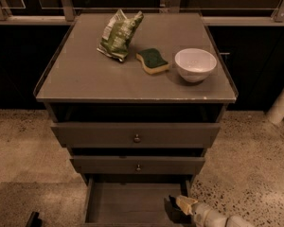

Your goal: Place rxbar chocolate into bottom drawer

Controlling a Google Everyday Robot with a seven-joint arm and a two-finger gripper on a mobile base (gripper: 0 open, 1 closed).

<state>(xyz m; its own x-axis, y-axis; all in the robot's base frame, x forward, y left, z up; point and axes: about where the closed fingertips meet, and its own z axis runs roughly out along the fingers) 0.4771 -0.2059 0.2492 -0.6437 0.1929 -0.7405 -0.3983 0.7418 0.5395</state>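
Note:
The bottom drawer of the grey cabinet is pulled open, and its grey floor shows. My gripper reaches in from the bottom right, on a pale arm. It sits low inside the drawer's right end. A dark shape at its tip blends with the shadow there, so I cannot make out the black rxbar chocolate.
The two upper drawers with round knobs are shut. On the cabinet top lie a green snack bag, a green-and-yellow sponge and a white bowl. Speckled floor surrounds the cabinet. A pale post stands at the right.

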